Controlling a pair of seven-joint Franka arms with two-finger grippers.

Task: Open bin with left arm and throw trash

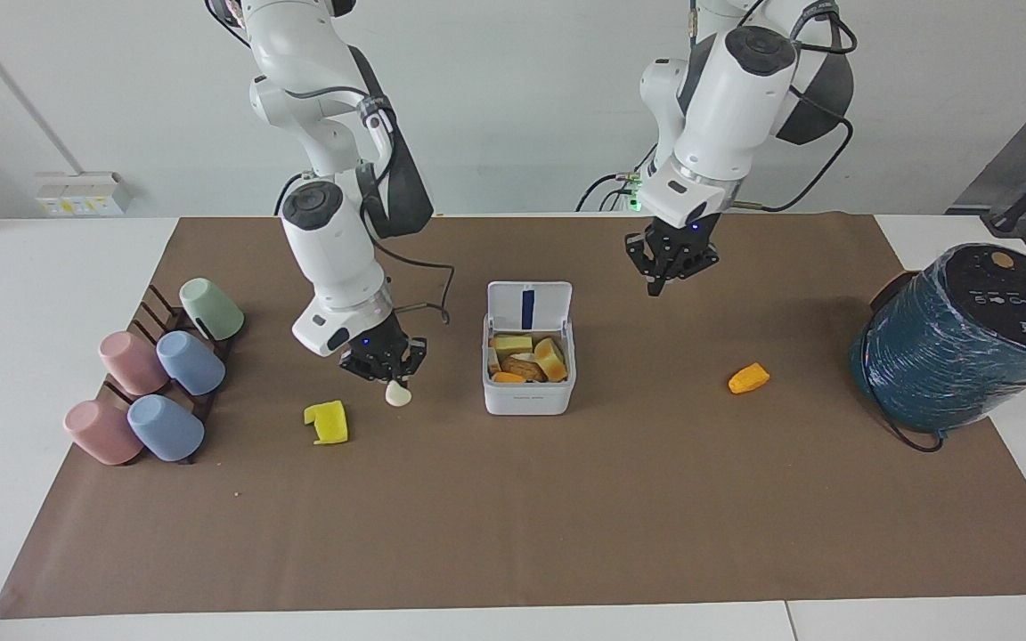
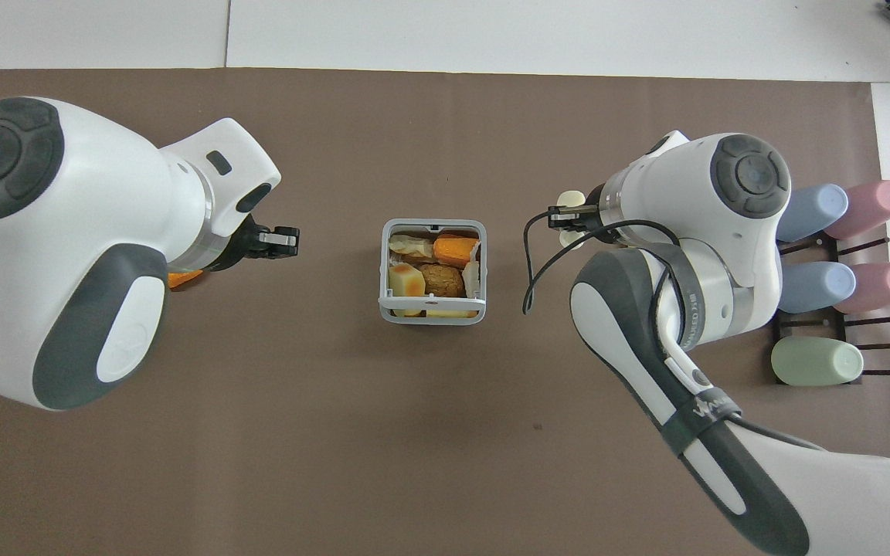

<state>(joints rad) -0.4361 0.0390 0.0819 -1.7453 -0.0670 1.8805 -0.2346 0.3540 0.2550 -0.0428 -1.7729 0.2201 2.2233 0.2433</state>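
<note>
The white bin (image 1: 528,374) sits in the middle of the brown mat (image 1: 513,534) with its lid (image 1: 529,305) standing up on the edge nearer the robots, and it is filled with yellow, orange and tan scraps. The right gripper (image 1: 391,375) hangs well above the mat beside the bin, toward the right arm's end of the surface, its fingers pinched together on a pale cream scrap (image 1: 398,393) that dangles from the tips. At about eight o'clock from that scrap in the facing view, a folded yellow scrap (image 1: 327,422) lies flat on the mat by itself. The left gripper (image 1: 661,278) is raised in the air over bare mat at about two o'clock from the bin in that view, fingertips together and holding nothing. An orange lump (image 1: 748,377) rests on the mat between the bin and a big teal wrapped cylinder (image 1: 958,338). Five pastel cups (image 1: 157,374) lie on a dark rack at the right arm's end.
</note>
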